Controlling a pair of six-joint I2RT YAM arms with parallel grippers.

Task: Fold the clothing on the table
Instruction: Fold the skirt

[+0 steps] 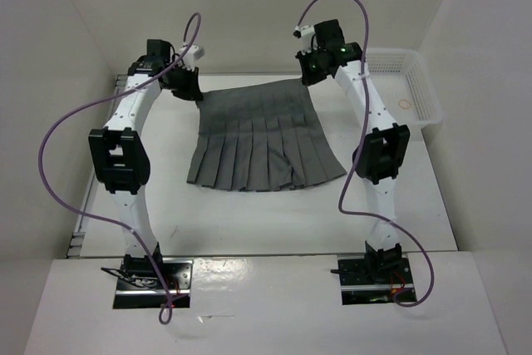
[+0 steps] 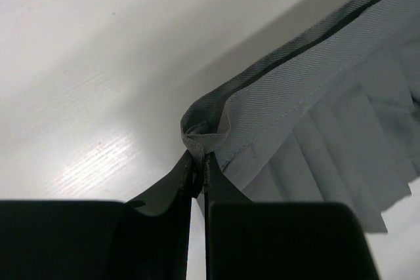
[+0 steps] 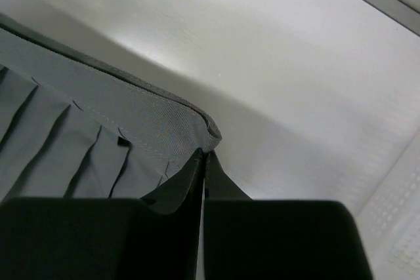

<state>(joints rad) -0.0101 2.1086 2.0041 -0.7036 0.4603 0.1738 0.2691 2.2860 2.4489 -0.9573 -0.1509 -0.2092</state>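
Corners of skirt [image 1: 262, 135] waistband edge pinched by left claw [image 2: 199, 157], right claw [image 3: 205, 155].

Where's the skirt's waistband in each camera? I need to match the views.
Top external: the waistband runs along the far edge of the skirt, between the wrists.
Left wrist: diagonal from centre to upper right, corner pinched in the left claw.
Right wrist: from left edge to centre, corner pinched in the right claw.
Shared landmark: the white table beneath it.
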